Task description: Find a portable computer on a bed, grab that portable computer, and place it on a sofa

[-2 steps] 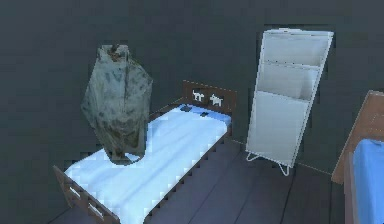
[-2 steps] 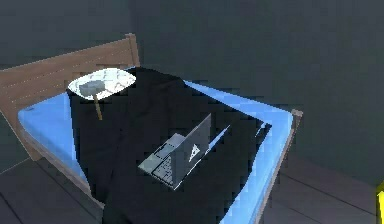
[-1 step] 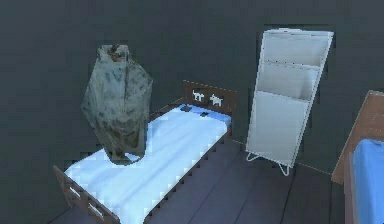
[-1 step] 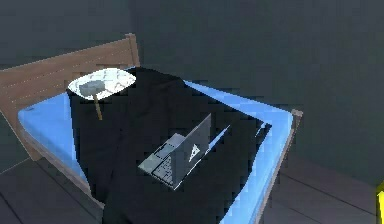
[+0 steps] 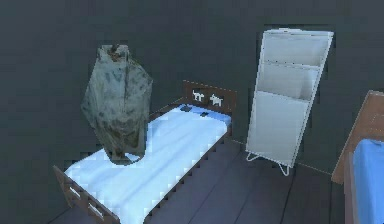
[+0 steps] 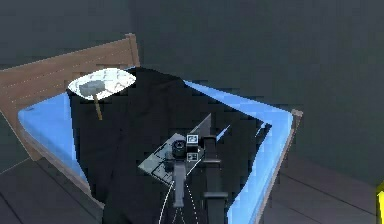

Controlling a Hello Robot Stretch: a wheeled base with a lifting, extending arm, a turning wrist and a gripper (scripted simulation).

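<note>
Nearest you, your dark arm [image 6: 213, 185] rises from the arm side view's bottom edge and stretches over a wide bed [image 6: 50, 125], likely so the gripper [image 6: 176, 180] can take the grey laptop [image 6: 155, 162]. The laptop lies with its lid raised on one black blanket [image 6: 140, 110]. You cannot tell how the jaws stand, nor whether they hold anything, because the laptop rests on bedding right behind them. One white pillow [image 6: 110, 80] lies near the headboard. Ahead stands a second, smaller bed [image 5: 165, 150] bearing one mottled draped shape [image 5: 118, 100], near one white rack [image 5: 285, 90]. Two beds, one laptop.
</note>
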